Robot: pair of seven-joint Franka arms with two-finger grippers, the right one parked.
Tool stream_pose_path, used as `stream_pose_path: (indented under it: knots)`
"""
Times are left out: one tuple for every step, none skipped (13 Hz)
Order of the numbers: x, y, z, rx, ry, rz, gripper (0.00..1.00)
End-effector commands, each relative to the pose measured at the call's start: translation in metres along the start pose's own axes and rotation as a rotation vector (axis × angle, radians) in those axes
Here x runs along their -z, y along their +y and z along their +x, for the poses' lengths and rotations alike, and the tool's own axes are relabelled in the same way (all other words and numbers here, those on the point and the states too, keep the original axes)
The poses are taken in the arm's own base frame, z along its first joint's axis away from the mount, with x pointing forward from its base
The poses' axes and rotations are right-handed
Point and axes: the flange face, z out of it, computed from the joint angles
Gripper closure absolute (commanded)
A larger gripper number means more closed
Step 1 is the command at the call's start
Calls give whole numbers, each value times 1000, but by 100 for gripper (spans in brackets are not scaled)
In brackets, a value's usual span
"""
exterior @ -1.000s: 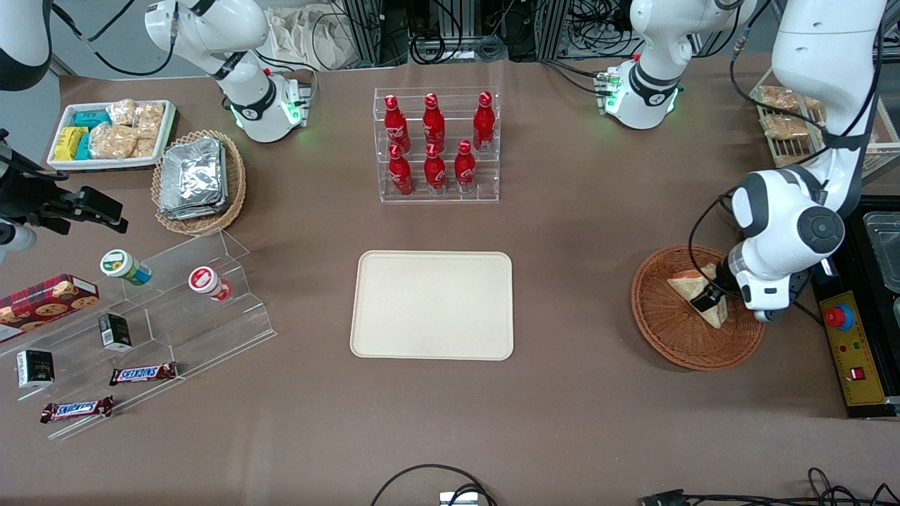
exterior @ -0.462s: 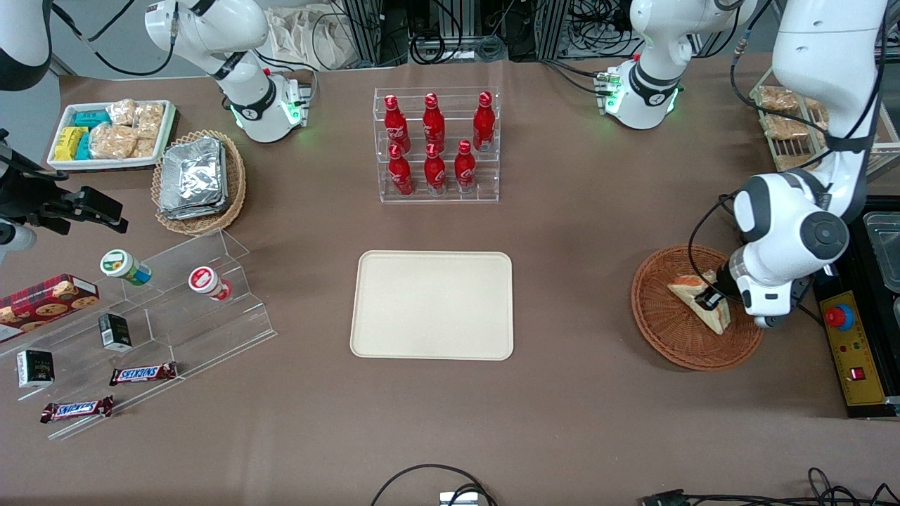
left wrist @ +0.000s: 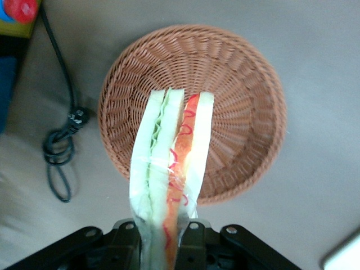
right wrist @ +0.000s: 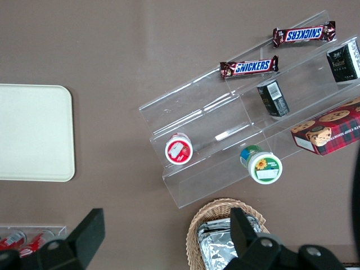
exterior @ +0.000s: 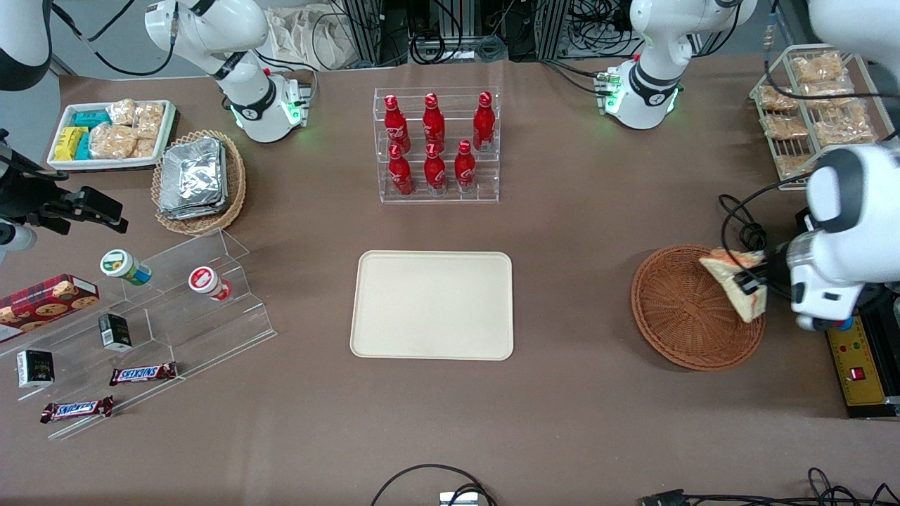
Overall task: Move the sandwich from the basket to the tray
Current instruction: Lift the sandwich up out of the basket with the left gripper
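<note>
- Your gripper (exterior: 747, 283) is clamped on the sandwich (exterior: 735, 289), which hangs in the air above the basket (exterior: 685, 320), over the rim on the working arm's side.
- In the wrist view the sandwich (left wrist: 169, 169) sits edge-on between the fingers (left wrist: 191, 239), filling showing, with the basket (left wrist: 242, 101) bare beneath it.
- You are in the carry step: pickup looks done, transfer not yet made.
- Next, take it across the counter (exterior: 576, 239) toward the tray (exterior: 432, 306), which lies well apart from the basket, nearer the parked arm's end.
- Keep it high enough to pass the basket rim, then lower over the tray's middle before you let go.
</note>
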Motion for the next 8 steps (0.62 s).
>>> stream_pose_path:
  knots:
    - [63, 28, -13, -131, 34, -1, 98]
    - [73, 46, -25, -164, 42, 0, 97]
    - [77, 75, -46, -220, 40, 9, 98]
    - [75, 104, -67, -275, 31, 25, 100]
    - [68, 134, -86, -329, 26, 34, 100]
    - [55, 165, -104, -380, 15, 50, 100]
    - [42, 196, -125, -429, 13, 68, 100]
    - [23, 223, -138, -435, 1, 87, 100]
